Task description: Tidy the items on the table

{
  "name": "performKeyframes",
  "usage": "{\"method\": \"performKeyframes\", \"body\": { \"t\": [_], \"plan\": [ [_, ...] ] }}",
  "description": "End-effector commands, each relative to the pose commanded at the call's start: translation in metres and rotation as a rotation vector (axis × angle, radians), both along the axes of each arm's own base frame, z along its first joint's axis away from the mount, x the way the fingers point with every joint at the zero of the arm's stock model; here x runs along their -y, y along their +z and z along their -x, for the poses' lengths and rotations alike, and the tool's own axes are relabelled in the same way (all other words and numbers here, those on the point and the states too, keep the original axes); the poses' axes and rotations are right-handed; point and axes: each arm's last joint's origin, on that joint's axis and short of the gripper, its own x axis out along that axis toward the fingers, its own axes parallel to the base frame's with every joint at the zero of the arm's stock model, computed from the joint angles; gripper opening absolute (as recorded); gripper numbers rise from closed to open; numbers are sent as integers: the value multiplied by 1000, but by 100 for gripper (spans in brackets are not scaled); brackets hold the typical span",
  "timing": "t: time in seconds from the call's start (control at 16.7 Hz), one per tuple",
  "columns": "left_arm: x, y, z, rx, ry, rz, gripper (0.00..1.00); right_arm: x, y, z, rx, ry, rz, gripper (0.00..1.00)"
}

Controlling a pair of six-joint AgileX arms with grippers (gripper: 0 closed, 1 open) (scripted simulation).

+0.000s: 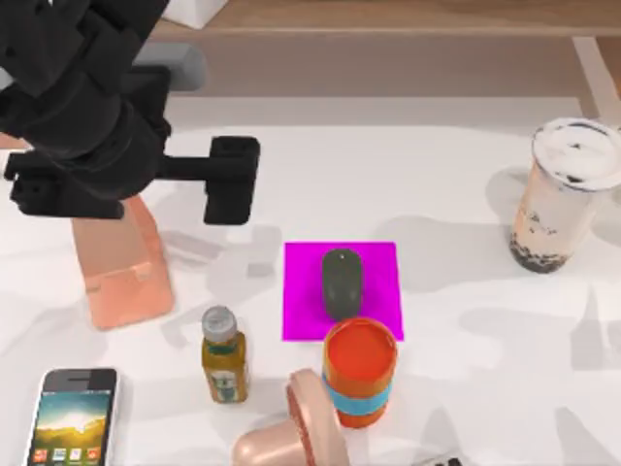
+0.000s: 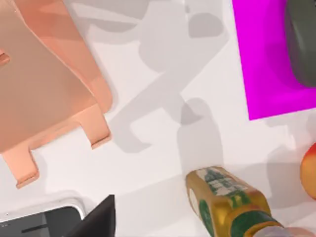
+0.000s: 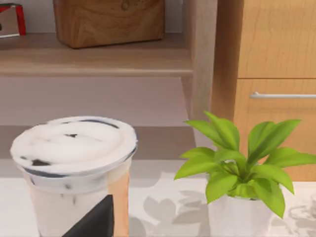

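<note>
Mouse (image 1: 341,282) already sits on the magenta mat (image 1: 378,267); your left gripper (image 1: 229,181) hangs jaws apart and empty up-left of that mat, so next drop toward the smartphone (image 1: 74,416) down-left; right jaws' state unclear by the bubble tea (image 1: 565,194).

Matte black left arm (image 1: 82,126) of blocky, rounded segments, ending in a boxy black pincer (image 1: 231,180)

Bright, even light; soft grey shadows fall across the table (image 1: 437,175), no glare.
</note>
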Motion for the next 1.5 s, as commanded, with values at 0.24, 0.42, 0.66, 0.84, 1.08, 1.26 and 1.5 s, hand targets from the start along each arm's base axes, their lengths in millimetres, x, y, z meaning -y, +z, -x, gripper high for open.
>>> {"method": "performKeyframes", "body": {
  "t": [0.24,0.42,0.66,0.84,1.08,1.26,1.5],
  "plan": [
    [-41,-40,29,-66,76,-66,100,0,0,0,0,0,0,100],
    [-61,-80,50,-162,131,-123,100,0,0,0,0,0,0,100],
    [-75,-116,70,-268,177,-176,100,0,0,0,0,0,0,100],
    [-77,-121,72,-278,182,-181,100,0,0,0,0,0,0,100],
    [-76,-121,72,-282,177,-183,100,0,0,0,0,0,0,100],
    [-76,-134,70,-279,182,-181,100,0,0,0,0,0,0,100],
    [-76,-166,68,-277,182,-181,100,0,0,0,0,0,0,100]
  ]
}}
